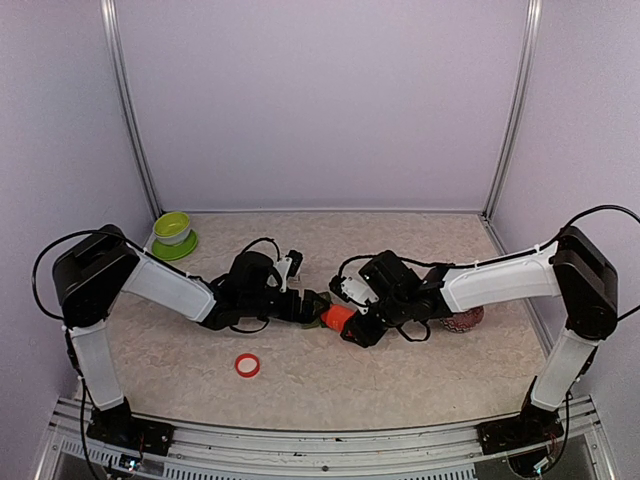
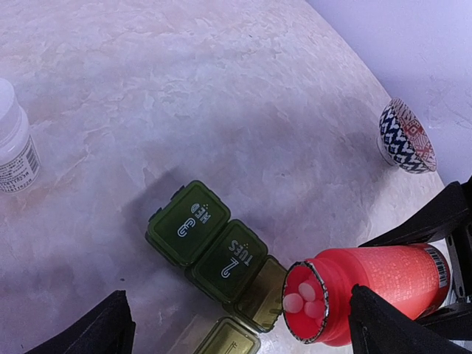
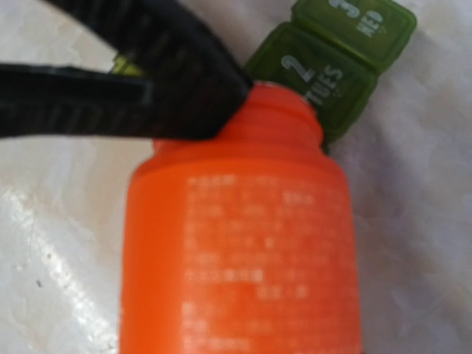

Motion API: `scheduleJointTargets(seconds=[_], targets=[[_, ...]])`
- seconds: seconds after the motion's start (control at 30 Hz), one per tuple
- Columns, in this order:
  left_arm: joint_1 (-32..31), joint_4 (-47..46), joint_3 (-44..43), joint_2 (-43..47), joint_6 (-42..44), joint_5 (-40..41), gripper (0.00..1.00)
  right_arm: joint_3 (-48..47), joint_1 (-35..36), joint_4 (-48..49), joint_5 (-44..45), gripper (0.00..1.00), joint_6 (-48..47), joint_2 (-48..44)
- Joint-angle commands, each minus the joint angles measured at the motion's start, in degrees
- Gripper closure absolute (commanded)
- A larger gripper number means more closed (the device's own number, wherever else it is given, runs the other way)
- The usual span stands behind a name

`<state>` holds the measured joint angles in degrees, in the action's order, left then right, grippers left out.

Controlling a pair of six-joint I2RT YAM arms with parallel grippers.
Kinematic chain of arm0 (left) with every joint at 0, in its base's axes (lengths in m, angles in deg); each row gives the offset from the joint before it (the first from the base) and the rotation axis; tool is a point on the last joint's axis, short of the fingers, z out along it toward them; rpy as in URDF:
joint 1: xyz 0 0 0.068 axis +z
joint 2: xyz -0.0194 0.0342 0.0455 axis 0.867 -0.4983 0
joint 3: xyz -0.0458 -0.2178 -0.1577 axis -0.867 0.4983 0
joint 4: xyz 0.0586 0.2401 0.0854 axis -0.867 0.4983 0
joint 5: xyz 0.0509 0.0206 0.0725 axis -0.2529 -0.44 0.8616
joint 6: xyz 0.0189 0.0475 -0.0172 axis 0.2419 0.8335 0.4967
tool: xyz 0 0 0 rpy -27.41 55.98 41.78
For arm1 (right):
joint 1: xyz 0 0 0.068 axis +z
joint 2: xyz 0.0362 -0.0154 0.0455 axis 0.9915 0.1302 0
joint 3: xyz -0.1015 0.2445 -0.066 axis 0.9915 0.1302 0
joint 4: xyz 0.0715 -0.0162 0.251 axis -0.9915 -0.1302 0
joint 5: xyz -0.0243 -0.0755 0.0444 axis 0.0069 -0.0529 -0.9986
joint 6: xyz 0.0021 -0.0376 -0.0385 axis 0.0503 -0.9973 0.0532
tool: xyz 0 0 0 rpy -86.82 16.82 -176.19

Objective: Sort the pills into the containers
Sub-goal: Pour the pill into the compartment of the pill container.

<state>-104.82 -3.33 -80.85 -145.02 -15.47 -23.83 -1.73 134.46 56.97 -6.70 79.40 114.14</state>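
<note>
Shows pouring step: red bottle (image 2: 369, 284) pinched sideways in right hand (image 1: 362, 322), pills (image 2: 304, 295) at mouth, beside open end box of containers (image 2: 214, 247), middle of worktop (image 1: 400, 375); left hand (image 1: 308, 306) spread alongside. Calls next for a gentle downward tip.

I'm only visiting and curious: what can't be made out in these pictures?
- Red plastic pill bottle: right wrist view, label blurred, too close.
- Dark green three-box pill organiser: left wrist view, open box's contents partly hidden by the bottle's mouth.
- White plastic bottle: left wrist view, cut off by the left edge.
- Patterned bowl: top view, half hidden behind the right arm.
</note>
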Motion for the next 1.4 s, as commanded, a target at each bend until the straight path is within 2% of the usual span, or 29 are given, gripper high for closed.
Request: scheduleJointTargets(seconds=[0.0, 1.37], targets=[[0.2, -0.6, 0.2, 0.3, 0.4, -1.3, 0.01, -2.5, -0.4, 0.1, 0.7, 0.70, -0.6, 0.9], [0.7, -0.8, 0.4, 0.2, 0.0, -2.2, 0.01, -9.3, -0.7, -9.9, 3.1, 0.70, -3.7, 3.5]])
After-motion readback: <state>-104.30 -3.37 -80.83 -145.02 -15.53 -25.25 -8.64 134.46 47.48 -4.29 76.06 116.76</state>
